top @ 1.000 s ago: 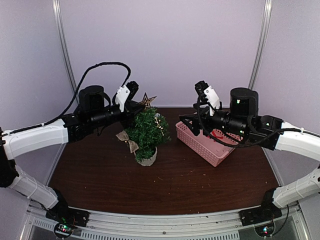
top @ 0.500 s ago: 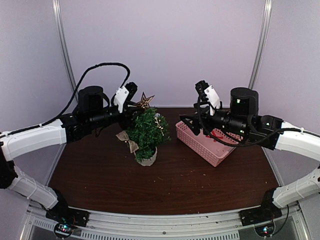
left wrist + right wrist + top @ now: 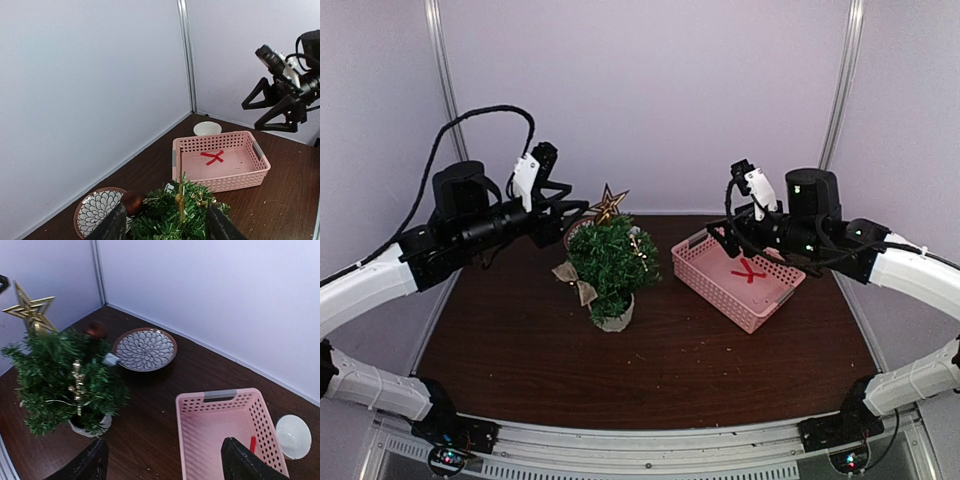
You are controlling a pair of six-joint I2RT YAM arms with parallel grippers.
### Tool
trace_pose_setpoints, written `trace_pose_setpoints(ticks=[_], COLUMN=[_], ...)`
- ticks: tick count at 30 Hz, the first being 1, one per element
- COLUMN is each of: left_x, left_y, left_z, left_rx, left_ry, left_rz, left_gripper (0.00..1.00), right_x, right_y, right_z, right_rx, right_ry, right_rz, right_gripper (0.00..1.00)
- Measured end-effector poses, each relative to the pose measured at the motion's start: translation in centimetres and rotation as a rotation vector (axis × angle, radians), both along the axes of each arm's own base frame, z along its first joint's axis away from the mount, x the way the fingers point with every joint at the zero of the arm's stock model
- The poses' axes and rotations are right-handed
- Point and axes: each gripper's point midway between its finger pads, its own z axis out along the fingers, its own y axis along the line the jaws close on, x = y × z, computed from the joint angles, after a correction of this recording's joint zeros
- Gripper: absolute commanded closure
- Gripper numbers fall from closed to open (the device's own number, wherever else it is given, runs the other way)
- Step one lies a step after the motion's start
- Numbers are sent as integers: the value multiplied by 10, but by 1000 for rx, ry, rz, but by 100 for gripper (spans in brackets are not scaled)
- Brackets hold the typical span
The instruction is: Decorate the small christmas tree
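Left hand (image 3: 578, 208) is shown spread and empty. The small christmas tree (image 3: 613, 262) is set just below and ahead of it on the bench (image 3: 650, 370), topped by a gold star (image 3: 610, 203). Right hand (image 3: 251, 116) is likewise spread, with a pink basket (image 3: 715, 292) placed beneath it, red ribbon (image 3: 750, 271) inside. Beyond the tree, a patterned plate (image 3: 145, 349) is partly screened by branches.
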Motion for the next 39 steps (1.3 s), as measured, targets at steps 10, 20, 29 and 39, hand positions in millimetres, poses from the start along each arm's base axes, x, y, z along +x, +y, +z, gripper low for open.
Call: trace_pose_setpoints(ticks=[10, 20, 29, 39], left_x=[3, 0, 1, 2], left_y=[64, 75, 76, 77], left_z=[-19, -58, -59, -58], left_rx=[-101, -95, -101, -104], left_ry=[144, 259, 264, 259], left_rz=[170, 210, 216, 220], left_gripper=[46, 46, 46, 46], right_x=[90, 119, 132, 142], right_y=[-97, -143, -143, -141], right_z=[-103, -217, -264, -286], right_rx=[-167, -257, -279, -293], right_ry=[343, 657, 749, 781], right_rz=[-321, -443, -470, -479], right_gripper=[51, 59, 64, 72])
